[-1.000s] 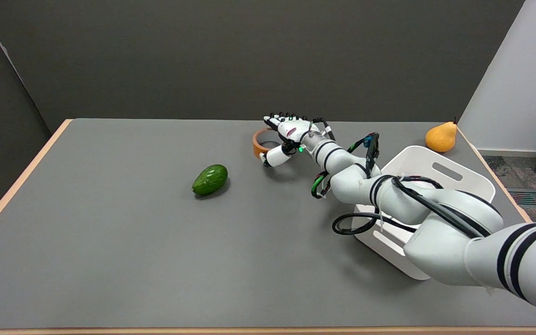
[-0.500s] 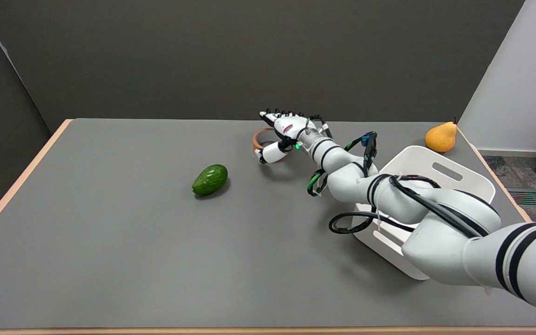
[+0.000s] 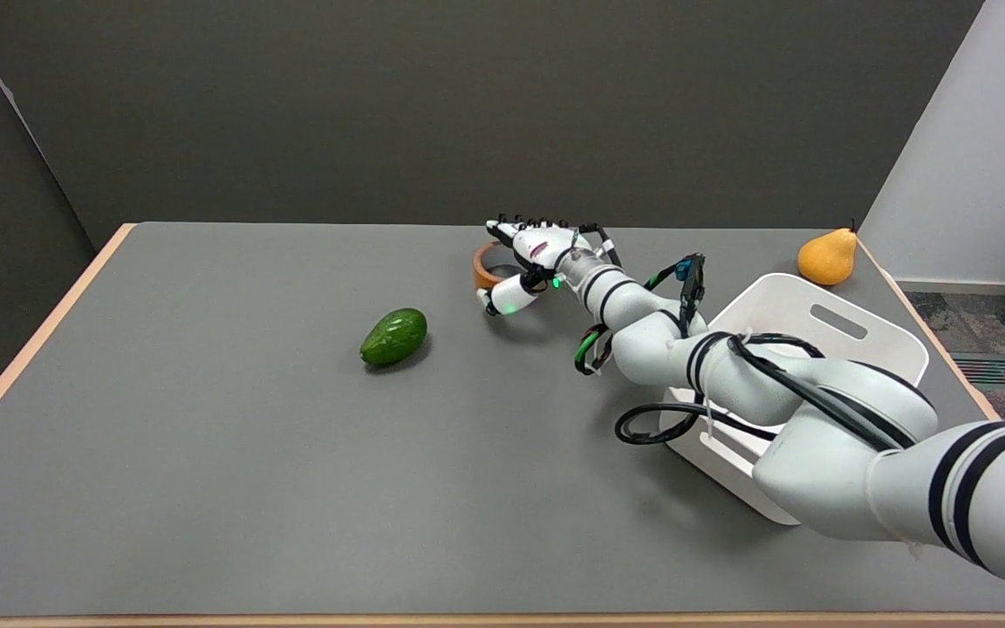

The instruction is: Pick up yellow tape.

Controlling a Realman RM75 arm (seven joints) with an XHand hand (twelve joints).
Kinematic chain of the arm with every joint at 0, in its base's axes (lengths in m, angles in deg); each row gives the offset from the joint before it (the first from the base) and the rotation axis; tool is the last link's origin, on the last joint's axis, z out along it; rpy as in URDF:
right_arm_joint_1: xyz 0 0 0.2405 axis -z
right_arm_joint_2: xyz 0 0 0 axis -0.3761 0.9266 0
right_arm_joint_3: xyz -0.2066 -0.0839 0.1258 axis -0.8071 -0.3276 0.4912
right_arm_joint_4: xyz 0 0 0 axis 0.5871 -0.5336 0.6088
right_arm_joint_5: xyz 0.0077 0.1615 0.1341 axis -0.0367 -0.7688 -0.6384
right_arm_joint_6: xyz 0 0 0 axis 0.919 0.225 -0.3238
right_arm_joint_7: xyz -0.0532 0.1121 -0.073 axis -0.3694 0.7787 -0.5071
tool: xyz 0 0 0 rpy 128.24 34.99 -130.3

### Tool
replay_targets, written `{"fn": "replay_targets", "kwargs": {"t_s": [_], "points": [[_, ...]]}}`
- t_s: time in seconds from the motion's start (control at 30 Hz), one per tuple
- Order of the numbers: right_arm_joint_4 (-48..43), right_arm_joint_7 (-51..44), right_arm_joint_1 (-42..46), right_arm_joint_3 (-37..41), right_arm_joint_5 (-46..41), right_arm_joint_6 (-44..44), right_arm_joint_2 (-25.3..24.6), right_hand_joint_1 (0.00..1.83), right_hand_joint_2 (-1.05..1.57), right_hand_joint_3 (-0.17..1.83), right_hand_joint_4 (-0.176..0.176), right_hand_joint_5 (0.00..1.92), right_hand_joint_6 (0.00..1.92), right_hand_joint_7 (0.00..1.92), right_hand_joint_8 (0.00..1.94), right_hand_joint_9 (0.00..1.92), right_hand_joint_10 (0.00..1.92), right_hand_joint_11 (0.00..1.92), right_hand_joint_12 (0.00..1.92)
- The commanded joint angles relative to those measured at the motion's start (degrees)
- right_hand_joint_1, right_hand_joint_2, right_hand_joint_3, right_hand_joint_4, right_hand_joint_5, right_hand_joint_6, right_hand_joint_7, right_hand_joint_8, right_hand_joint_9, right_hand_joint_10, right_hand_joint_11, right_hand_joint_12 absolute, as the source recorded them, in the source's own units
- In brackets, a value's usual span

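Orange-yellow tape roll point(image 3: 485, 264) lies flat on the grey table point(image 3: 206, 453), just above the frame's centre, toward the far edge. Only its left arc shows; the rest is hidden behind the right hand point(image 3: 533, 257).

Right hand sits directly over and beside the roll. Long fingers point(image 3: 511, 228) stretch out along the roll's far side, pointing toward the upper left of the frame, black tips in a row. Thumb point(image 3: 504, 299) hangs lower on the near side, a green light glowing at its base. Roll lies between fingers and thumb, which stand apart. Whether any part of the hand touches the tape, I cannot tell. Roll looks to rest on the table, not lifted.

White arm point(image 3: 816, 419) with black bands runs from the hand down to the lower right corner of the frame. Black cables point(image 3: 655, 427) loop off it, with green and blue bits near the wrist.

White bin point(image 3: 825, 318) stands right of centre, partly under the arm, a slot handle in its far wall. What is inside cannot be seen.

Green avocado point(image 3: 393, 336) lies alone left of centre, well apart from the tape.

Yellow-orange pear point(image 3: 827, 255) stands upright at the table's far right edge, beyond the bin.

Dark wall point(image 3: 468, 105) fills the top of the frame.
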Motion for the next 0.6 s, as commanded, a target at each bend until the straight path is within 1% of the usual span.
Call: {"fn": "replay_targets", "kwargs": {"t_s": [0.03,0.07,0.13,0.2,0.3,0.37,0.4,0.43,0.5,0.57,0.6], "points": [[-0.6,0.1,1.2,-0.5,-0.2,1.8,-0.7,0.50,0.61,0.95,0.046,0.00,0.09,0.05,0.21,0.18,0.63,0.04,1.07],[-0.6,0.1,1.2,-0.5,-0.2,1.5,-0.7,0.50,0.61,0.98,0.045,0.00,0.09,0.05,0.20,0.18,0.64,0.07,1.02],[-0.8,-0.2,1.3,-0.5,-0.2,1.1,-0.7,0.49,0.61,0.98,0.046,0.00,0.10,0.06,0.21,0.19,0.64,0.06,1.01],[-1.1,-0.2,1.3,-0.5,-0.1,0.5,-0.7,0.51,0.62,0.97,0.045,0.00,0.11,0.10,0.28,0.20,0.64,0.05,1.03],[-1.3,-0.2,1.4,-0.5,0.2,-1.3,-0.7,0.61,0.68,0.92,0.041,0.00,0.17,0.23,0.30,0.24,0.66,0.02,1.11],[-1.3,-0.2,1.5,-0.5,0.1,-2.5,-0.7,0.70,0.76,0.91,0.038,0.01,0.27,0.36,0.46,0.30,0.72,0.02,1.09],[-1.4,-0.2,1.6,-0.5,-0.1,-3.2,-0.6,0.72,0.78,0.90,0.037,0.02,0.27,0.38,0.55,0.32,0.74,0.02,1.08],[-1.5,-0.2,1.6,-0.5,-0.2,-3.7,-0.6,0.74,0.80,0.89,0.037,0.04,0.28,0.40,0.67,0.35,0.77,0.03,1.07],[-2.0,-0.2,1.7,-0.2,-0.2,-5.1,-0.3,0.78,0.84,0.95,0.041,0.10,0.33,0.34,1.37,0.41,0.91,0.06,0.98],[-3.1,-0.2,2.1,0.2,-0.2,-5.8,-0.1,1.17,1.24,0.39,0.035,0.10,0.48,0.43,1.84,0.40,1.16,0.06,1.01],[-3.6,-0.2,2.2,0.4,-0.2,-6.1,0.1,1.20,1.27,0.36,0.037,0.09,0.59,0.42,1.90,0.40,1.27,0.07,1.00]]}}
